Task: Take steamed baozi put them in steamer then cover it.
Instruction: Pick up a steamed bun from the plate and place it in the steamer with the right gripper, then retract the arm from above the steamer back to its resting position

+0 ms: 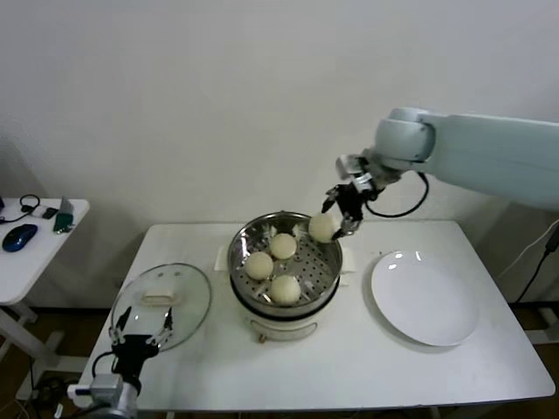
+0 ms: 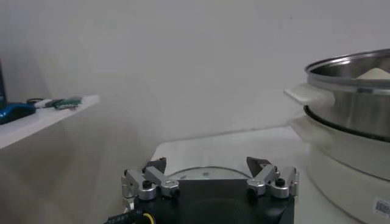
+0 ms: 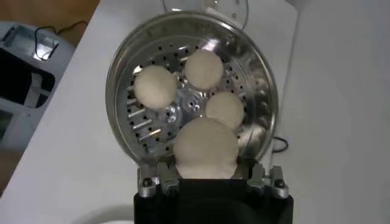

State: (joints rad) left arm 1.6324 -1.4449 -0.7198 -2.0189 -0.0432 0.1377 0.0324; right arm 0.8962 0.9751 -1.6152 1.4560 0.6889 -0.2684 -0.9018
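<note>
Three baozi (image 1: 272, 265) sit inside the steamer (image 1: 249, 234); the right claw (image 1: 339, 214), clamped on a fourth baozi (image 1: 321, 228), hangs above its rim. The left claw (image 1: 140, 333), its fingers apart, is beside the cover (image 1: 194, 297) on the white tabletop (image 1: 367, 367).

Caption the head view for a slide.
Right claw holds the fourth baozi above the steamer rim, three buns inside; cover waits beside.

Right gripper (image 3: 207, 182) fingertips behind baozi (image 3: 206, 148)

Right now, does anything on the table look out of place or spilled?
Nothing stands out. Three baozi sit in the steamer, the right gripper holds a fourth baozi above its rim, and the cover lies flat beside it.
</note>
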